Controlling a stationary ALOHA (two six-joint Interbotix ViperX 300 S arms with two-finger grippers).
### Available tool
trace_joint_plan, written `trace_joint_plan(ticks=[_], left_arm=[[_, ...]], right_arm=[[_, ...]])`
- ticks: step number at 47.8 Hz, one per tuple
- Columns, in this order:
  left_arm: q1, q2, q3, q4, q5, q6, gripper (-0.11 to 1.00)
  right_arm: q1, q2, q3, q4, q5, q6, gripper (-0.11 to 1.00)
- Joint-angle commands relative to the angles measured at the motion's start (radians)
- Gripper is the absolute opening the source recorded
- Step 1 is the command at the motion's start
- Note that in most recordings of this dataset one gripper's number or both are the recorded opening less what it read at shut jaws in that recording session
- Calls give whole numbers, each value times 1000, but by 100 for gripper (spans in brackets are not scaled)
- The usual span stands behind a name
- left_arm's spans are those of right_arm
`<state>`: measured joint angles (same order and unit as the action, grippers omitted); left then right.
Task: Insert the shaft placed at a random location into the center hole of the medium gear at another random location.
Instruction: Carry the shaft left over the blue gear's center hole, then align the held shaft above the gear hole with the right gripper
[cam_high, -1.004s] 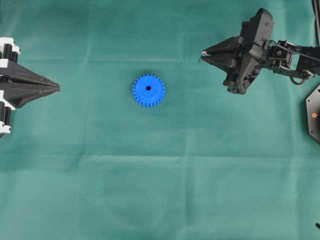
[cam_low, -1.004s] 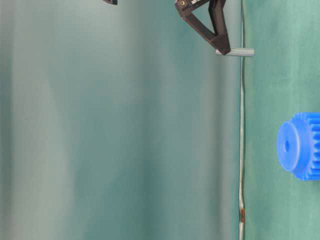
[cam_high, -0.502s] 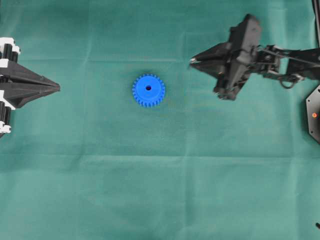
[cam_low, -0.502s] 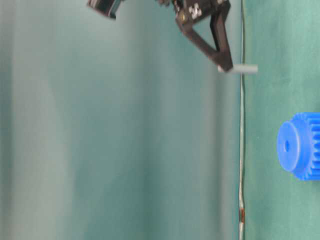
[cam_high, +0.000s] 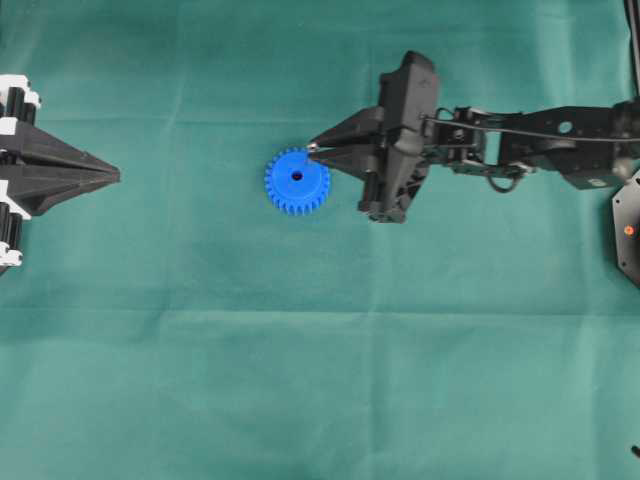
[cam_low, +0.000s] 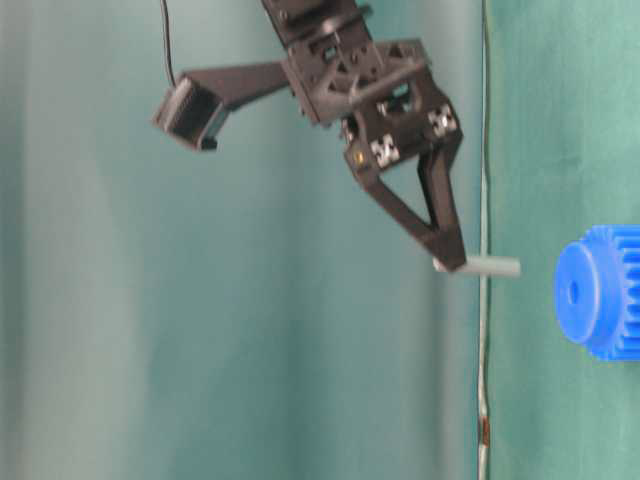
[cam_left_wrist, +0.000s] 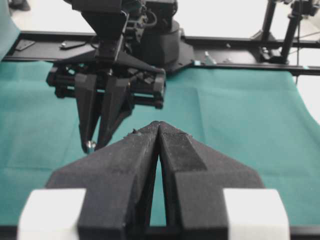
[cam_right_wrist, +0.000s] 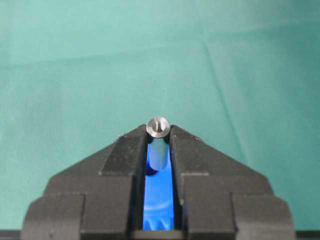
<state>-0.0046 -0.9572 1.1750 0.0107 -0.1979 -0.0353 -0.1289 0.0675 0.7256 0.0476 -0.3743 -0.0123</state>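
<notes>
Right tool clenched on the shaft, pin pinched at its upper end between the fingertips and hanging vertical toward the green desk. Seen from above, poised at the upper right rim of the medium gear, not yet over the center hole. Seen from table level (that view lies on its side), shaft tip clear of the gear's top face, no contact. Gear lying flat near the middle of the desk, hub and hole facing up.

Left tool parked at the left edge, well apart from the gear, jaws closed on nothing.

Step in hand, judged: bringing the pin over the hole before lowering. Worth doing well:
- Shift a little further across the gear until the pin's end sits right over the dark hole, checked through the right wrist view, where blue shows below the shaft between the jaws.
- Keep the pin plumb; any tilt likely to catch the hub edge.
- Descend slowly, and release only once seated, since the loose gear could slide under a sideways push.
</notes>
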Motion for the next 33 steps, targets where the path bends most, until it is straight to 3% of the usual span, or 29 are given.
trace_joint_plan(ticks=[1, 33], left_arm=[[2, 8, -23, 2, -6, -2, 0], [2, 8, -23, 0, -5, -2, 0]], right_arm=[[14, 5, -46, 5, 5, 12, 14], [20, 64, -64, 18, 3, 11, 14]])
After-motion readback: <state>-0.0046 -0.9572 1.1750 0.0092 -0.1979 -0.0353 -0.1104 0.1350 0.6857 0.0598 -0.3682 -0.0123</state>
